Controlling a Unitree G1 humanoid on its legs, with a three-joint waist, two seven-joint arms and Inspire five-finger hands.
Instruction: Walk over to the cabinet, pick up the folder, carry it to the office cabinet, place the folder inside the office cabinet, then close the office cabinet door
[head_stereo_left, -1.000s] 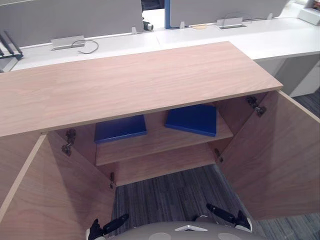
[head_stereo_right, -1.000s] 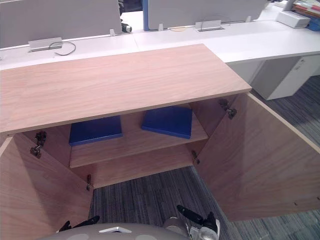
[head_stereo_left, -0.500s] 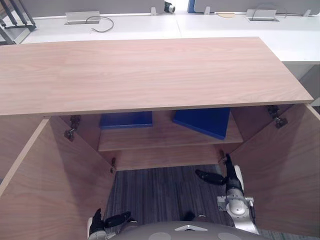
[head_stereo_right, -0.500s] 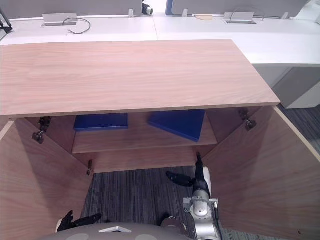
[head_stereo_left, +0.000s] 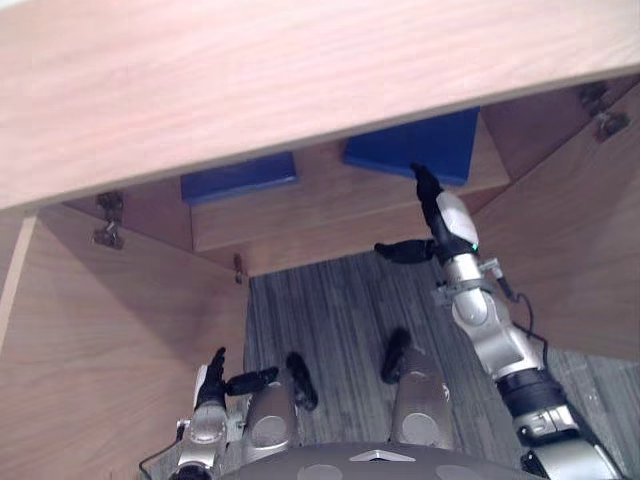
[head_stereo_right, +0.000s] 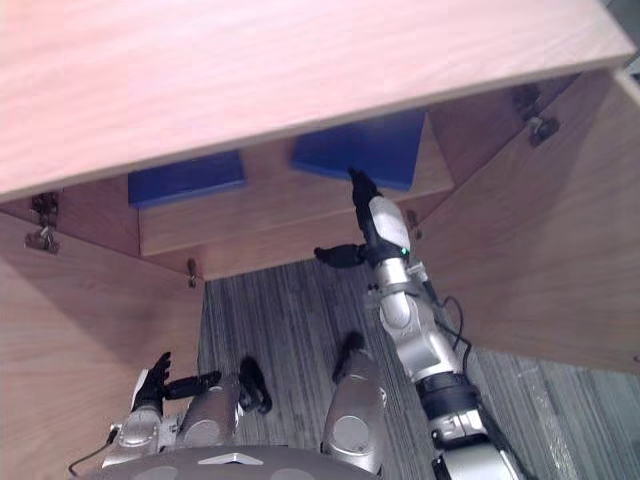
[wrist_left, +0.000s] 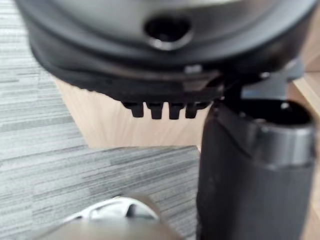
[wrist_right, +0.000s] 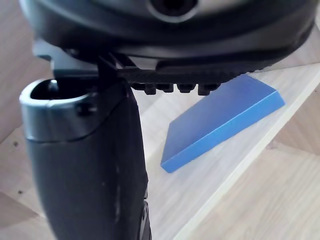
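Two blue folders lie on the shelf (head_stereo_left: 320, 205) inside the open wooden cabinet: one at the left (head_stereo_left: 238, 175), one at the right (head_stereo_left: 415, 145), turned at an angle. My right hand (head_stereo_left: 440, 215) is stretched out towards the right folder (wrist_right: 220, 117), open, fingers straight and thumb spread sideways. Its fingertips come up to the folder's front edge; I cannot tell whether they touch. My left hand (head_stereo_left: 212, 385) hangs low by the left door, open and holding nothing.
The cabinet top (head_stereo_left: 250, 70) overhangs the shelf. The left door (head_stereo_left: 100, 330) and right door (head_stereo_left: 580, 240) both stand swung wide. Grey striped carpet (head_stereo_left: 330, 320) lies between the doors. A lower shelf edge runs beneath the folders.
The camera has tilted down and come closer to the cabinet. My right hand has risen from near the floor up to the right folder's edge. The left hand stays low.
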